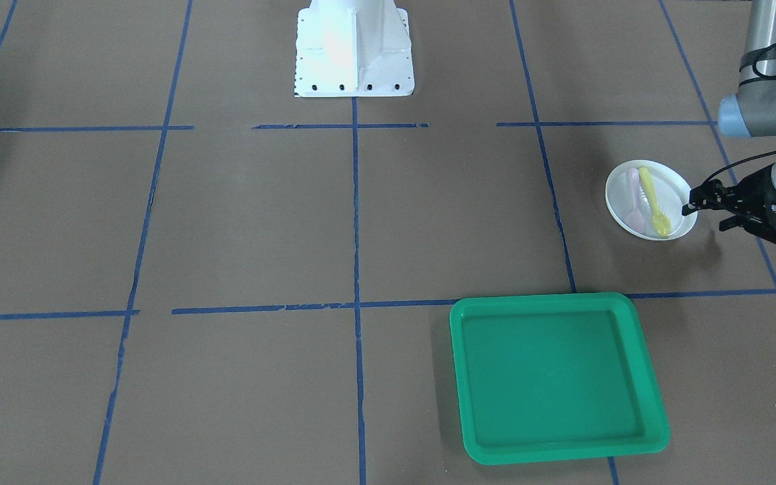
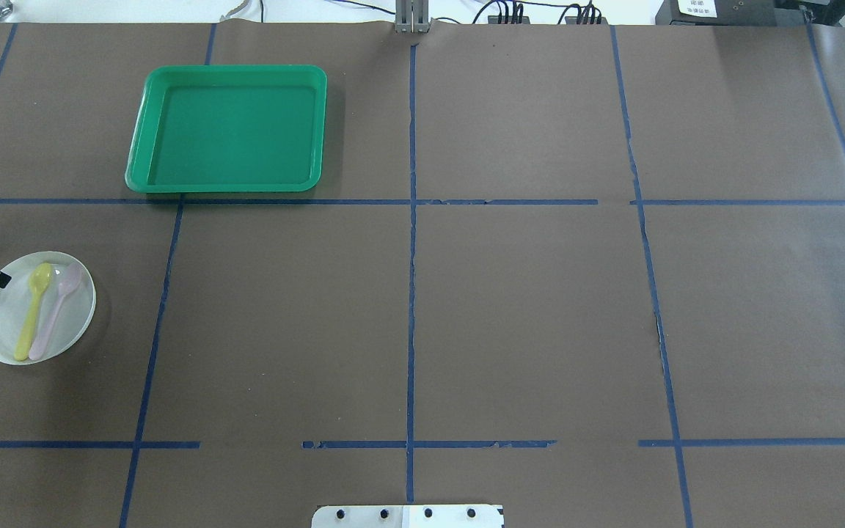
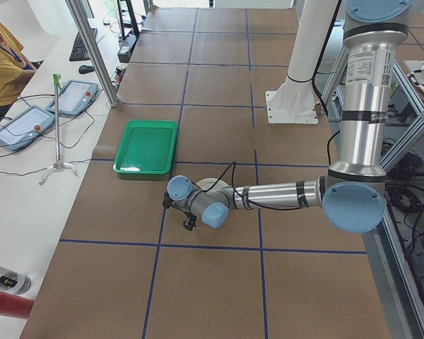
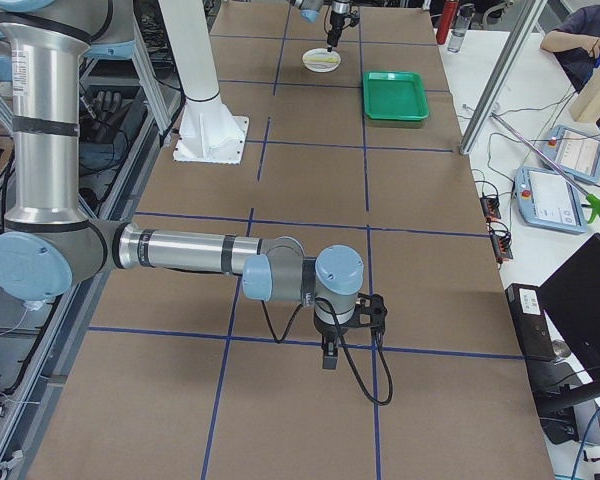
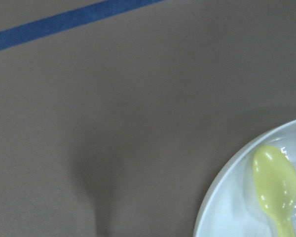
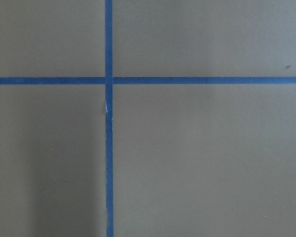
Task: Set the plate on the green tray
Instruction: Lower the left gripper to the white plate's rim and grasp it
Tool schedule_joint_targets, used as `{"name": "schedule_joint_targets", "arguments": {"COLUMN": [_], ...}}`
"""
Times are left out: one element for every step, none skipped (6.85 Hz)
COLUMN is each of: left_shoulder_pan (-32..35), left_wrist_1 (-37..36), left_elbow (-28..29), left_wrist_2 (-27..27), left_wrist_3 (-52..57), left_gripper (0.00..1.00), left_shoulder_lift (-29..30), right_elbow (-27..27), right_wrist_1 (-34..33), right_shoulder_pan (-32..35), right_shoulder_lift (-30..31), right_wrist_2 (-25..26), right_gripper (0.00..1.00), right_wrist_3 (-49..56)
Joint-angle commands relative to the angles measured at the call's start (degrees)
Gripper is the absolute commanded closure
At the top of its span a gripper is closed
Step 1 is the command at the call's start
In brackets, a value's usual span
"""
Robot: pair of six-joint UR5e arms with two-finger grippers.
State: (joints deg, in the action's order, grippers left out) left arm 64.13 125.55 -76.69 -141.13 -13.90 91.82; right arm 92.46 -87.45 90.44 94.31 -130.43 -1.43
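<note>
Two spoons lie on the plate (image 1: pixel 674 185), which rests on the table (image 1: pixel 260 222) with your left gripper (image 1: pixel 703 215) at its rim.

Closest in, your left wrist view catches only the plate's edge at lower right and the bowl of the yellow spoon (image 5: pixel 275 180). The front-facing view adds the pink spoon (image 1: pixel 634 199) alongside it. In that view the plate sits at the right of the frame, well apart from the green tray (image 1: pixel 556 377) at lower right of centre. The left gripper's fingers stand apart, one tip over the rim and the other outside it, with the arm entering from the upper right corner. Your right gripper (image 4: pixel 330 355) shows only in the right side view, pointing down near a tape crossing (image 6: pixel 108 80). You cannot tell there whether it is parted or closed. In the left side view, the label (image 3: pixel 364 70) on the near arm is too small to read.
</note>
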Motion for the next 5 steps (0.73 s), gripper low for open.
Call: {"name": "schedule_joint_targets", "arguments": {"left_shoulder_pan": [-1.28, -1.29, -1.37, -1.37, -1.29], "left_wrist_1": [0.57, 0.66, 0.66, 0.66, 0.31], "left_elbow": [-0.13, -0.04, -0.22, -0.31, -2.31], "left_wrist_2": [-0.11, -0.11, -0.20, -0.20, -0.37], "left_wrist_3": [-0.33, -0.33, -0.59, -2.42, -3.31], "left_gripper": [0.46, 0.50, 0.96, 1.00, 1.00], "left_shoulder_lift": [0.20, 0.29, 0.20, 0.20, -0.15], "right_elbow": [0.00, 0.00, 0.00, 0.00, 0.00], "right_wrist_1": [0.00, 0.00, 0.00, 0.00, 0.00], "right_shoulder_pan": [0.00, 0.00, 0.00, 0.00, 0.00], "right_shoulder_lift": [0.00, 0.00, 0.00, 0.00, 0.00], "right_wrist_2": [0.00, 0.00, 0.00, 0.00, 0.00], "right_gripper": [0.00, 0.00, 0.00, 0.00, 0.00], "right_wrist_3": [-0.06, 0.02, -0.06, -0.06, -0.06]}}
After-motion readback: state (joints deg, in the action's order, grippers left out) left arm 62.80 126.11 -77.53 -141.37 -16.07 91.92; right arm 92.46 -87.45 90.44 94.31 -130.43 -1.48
